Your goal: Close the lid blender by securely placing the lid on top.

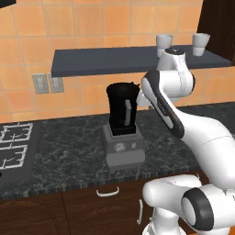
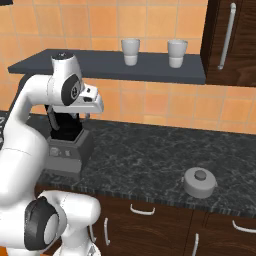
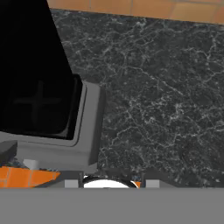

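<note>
blender (image 1: 123,124): black jar, grey handle strip, grey base. lid (image 2: 200,182): light grey, darker knob. counter (image 2: 150,155): black, white-veined marble. wall tiles (image 1: 82,27): orange. shelf (image 1: 119,59): dark slate. cups (image 2: 130,51): white.

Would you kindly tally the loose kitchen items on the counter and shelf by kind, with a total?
White cups on the shelf: 2, one and another
Blender: 1, jar top open
Lid: 1, lying on the counter apart from the blender
Total: 4
</note>
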Controlling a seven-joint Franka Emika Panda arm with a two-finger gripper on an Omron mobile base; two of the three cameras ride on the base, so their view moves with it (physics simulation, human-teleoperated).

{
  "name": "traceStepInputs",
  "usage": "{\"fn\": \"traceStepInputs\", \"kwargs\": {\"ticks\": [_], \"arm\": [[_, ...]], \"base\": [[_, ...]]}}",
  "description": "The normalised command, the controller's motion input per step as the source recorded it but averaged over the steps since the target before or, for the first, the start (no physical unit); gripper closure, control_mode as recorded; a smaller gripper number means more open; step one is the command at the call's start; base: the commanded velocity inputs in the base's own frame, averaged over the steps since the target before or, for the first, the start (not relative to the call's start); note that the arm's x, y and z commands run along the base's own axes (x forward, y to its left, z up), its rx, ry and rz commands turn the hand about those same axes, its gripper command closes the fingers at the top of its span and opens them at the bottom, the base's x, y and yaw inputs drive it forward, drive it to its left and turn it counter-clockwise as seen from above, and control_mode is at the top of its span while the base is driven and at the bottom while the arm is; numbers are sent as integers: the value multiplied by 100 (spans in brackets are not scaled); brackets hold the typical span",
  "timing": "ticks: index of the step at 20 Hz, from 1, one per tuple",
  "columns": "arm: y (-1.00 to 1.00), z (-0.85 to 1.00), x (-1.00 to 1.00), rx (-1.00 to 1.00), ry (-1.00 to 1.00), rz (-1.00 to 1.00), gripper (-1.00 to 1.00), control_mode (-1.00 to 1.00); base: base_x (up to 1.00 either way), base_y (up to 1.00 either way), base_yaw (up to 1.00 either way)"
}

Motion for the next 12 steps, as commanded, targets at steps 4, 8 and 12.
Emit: {"fn": "traceStepInputs", "kwargs": {"ticks": [4,8,12], "arm": [[-68,0,-3,0,-13,-5,-100,-100],[-100,-1,-16,5,-4,-31,-100,-100],[-100,-13,-27,14,3,-42,-100,-100]], "base": [[0,0,0],[0,0,0],[0,0,0]]}}
